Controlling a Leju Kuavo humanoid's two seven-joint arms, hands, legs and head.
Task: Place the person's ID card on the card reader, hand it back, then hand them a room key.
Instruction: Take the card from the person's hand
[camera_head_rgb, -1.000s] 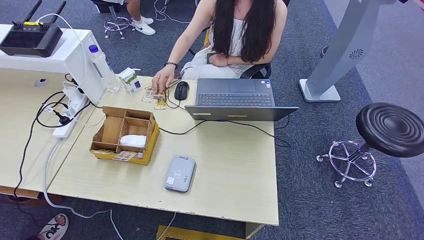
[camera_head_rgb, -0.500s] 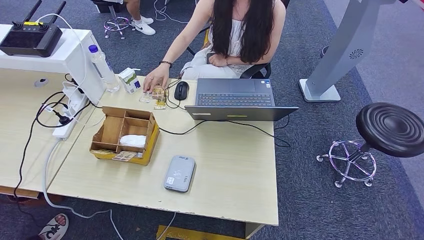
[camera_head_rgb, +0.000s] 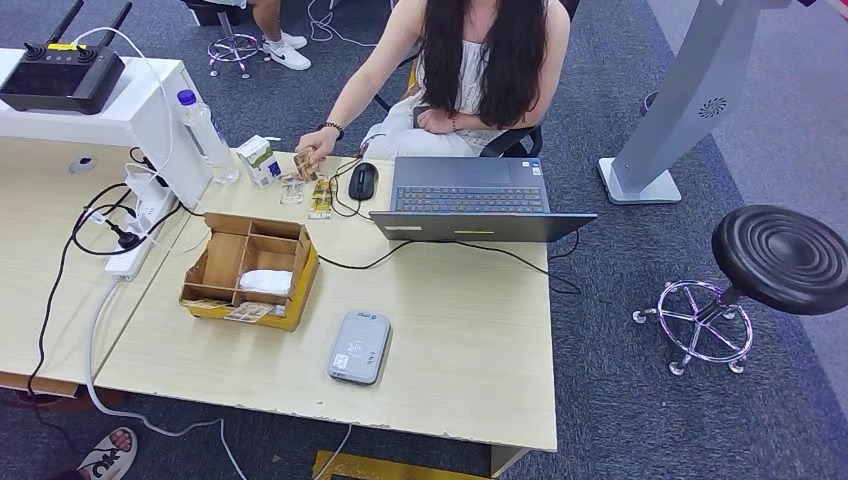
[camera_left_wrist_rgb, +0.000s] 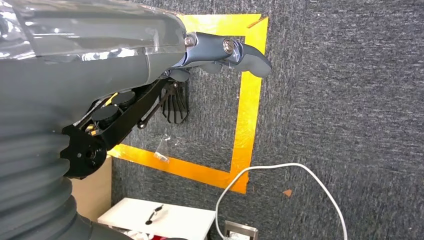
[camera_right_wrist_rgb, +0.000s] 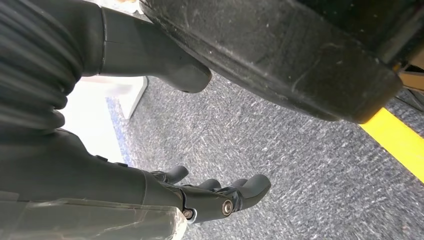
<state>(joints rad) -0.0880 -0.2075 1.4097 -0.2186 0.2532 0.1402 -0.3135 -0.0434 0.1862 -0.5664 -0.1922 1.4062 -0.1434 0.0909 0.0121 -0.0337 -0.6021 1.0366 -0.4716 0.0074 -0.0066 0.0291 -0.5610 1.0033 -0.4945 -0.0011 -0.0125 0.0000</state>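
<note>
Person was seated at the far side of the table, behind an open laptop. Person's hand was raised just above the table's far edge, pinching a small card, tilted; print too small to read. More small cards lay on the table right below that hand, left of a black mouse.

Grey card reader lay flat near the table's near edge, with nothing on it, well apart from the held card. Cardboard divider box sat to its far left.

Left hand hung over dark carpet and yellow floor tape, fingers apart, holding nothing. Right hand likewise hung over carpet, fingers loosely extended and empty.
</note>
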